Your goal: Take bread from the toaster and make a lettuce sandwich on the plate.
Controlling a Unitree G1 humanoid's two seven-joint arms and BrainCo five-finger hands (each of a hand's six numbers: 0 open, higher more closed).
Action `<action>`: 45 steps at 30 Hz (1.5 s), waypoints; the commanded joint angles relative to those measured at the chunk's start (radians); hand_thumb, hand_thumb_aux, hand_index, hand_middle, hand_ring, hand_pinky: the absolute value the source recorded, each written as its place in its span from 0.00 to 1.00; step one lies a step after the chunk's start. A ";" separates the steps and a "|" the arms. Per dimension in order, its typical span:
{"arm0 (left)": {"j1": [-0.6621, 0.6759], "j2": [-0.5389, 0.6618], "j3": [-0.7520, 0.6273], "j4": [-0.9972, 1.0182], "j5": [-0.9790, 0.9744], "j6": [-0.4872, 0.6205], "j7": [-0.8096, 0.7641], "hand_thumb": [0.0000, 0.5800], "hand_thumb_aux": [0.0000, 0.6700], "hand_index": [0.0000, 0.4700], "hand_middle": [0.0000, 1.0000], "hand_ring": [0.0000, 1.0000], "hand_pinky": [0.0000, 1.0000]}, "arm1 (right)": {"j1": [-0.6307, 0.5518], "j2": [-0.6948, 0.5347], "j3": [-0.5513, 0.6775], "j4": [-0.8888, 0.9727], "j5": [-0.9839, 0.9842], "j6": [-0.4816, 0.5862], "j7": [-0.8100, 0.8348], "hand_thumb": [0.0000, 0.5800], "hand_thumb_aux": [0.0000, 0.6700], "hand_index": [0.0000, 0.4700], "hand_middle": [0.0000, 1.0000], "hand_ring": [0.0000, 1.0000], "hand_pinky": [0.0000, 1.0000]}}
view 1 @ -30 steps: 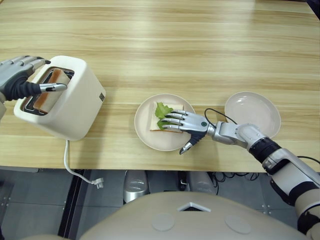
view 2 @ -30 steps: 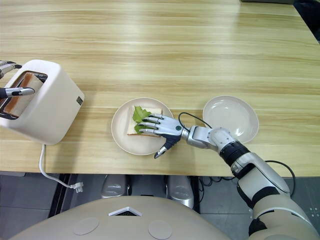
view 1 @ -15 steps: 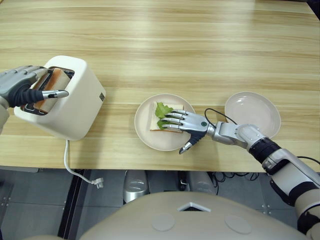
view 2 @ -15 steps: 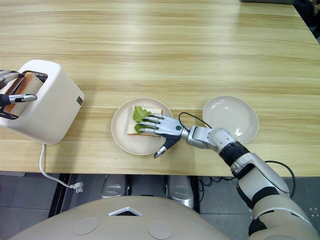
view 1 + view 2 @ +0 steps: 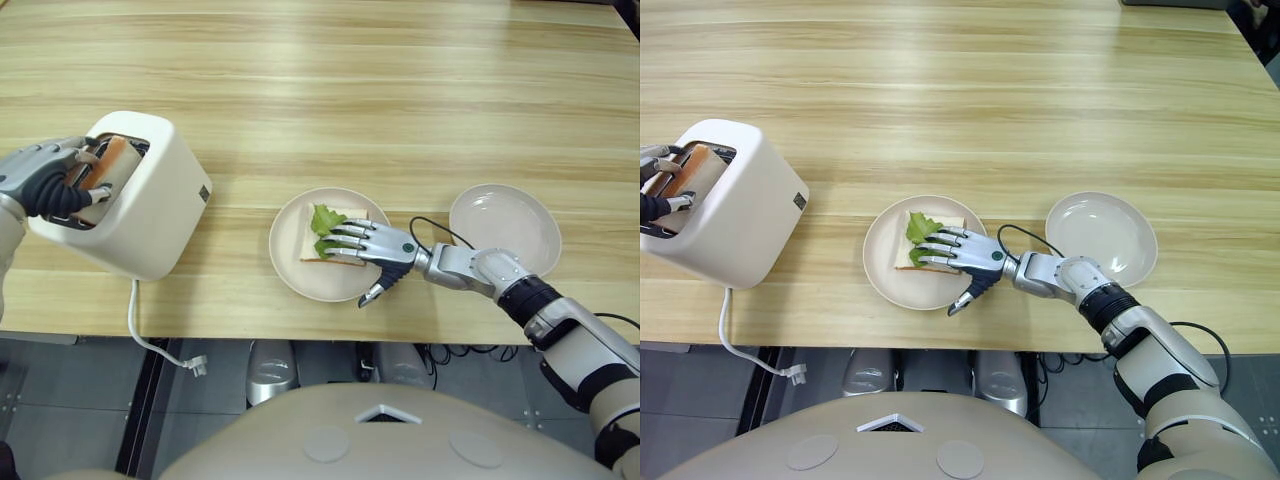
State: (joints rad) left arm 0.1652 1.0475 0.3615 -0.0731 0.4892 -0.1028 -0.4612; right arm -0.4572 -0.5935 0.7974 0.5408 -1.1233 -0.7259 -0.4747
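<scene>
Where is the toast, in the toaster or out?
In. The toast pokes up from the toaster slot, the left robot hand curled around its top.

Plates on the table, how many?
2. One plate near the front edge of the table carries a bread slice and lettuce under the right hand; the other plate lies just to its right. None look hidden.

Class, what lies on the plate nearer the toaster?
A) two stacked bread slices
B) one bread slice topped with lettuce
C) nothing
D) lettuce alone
B: the plate holds a single bread slice with lettuce on it, partly under the right hand.
</scene>
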 commanded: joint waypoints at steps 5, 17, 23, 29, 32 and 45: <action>-0.067 0.020 -0.013 0.082 -0.043 -0.040 0.004 1.00 1.00 0.98 1.00 1.00 1.00 | 0.003 -0.011 -0.036 -0.022 0.010 0.020 -0.006 0.00 0.00 0.00 0.00 0.00 0.00; -0.228 0.066 -0.051 0.196 -0.111 -0.100 -0.036 1.00 1.00 0.98 1.00 1.00 1.00 | 0.012 -0.029 -0.108 -0.115 0.037 0.026 0.029 0.00 0.00 0.00 0.00 0.00 0.00; -0.279 0.054 -0.076 0.184 -0.178 -0.100 -0.084 1.00 1.00 0.98 1.00 1.00 1.00 | 0.022 -0.027 -0.115 -0.127 0.033 0.027 0.035 0.00 0.00 0.00 0.00 0.00 0.00; -0.371 0.069 -0.088 0.193 -0.250 -0.093 -0.146 1.00 1.00 0.98 1.00 1.00 1.00 | 0.027 -0.038 -0.145 -0.153 0.039 0.041 0.023 0.00 0.00 0.00 0.00 0.00 0.00; -0.444 0.072 -0.098 0.196 -0.315 -0.079 -0.203 1.00 1.00 0.98 1.00 1.00 1.00 | 0.033 -0.041 -0.164 -0.168 0.042 0.049 0.017 0.00 0.00 0.00 0.00 0.00 0.00; -0.719 -0.146 -0.286 0.136 -0.566 0.066 -0.401 1.00 1.00 0.98 1.00 1.00 1.00 | 0.041 -0.043 -0.372 -0.158 0.218 0.120 0.014 0.00 0.00 0.00 0.00 0.00 0.00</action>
State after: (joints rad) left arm -0.5426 0.9267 0.1180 0.0856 -0.0534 -0.0580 -0.8428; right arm -0.4201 -0.6335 0.4667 0.3708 -0.9550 -0.6169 -0.4751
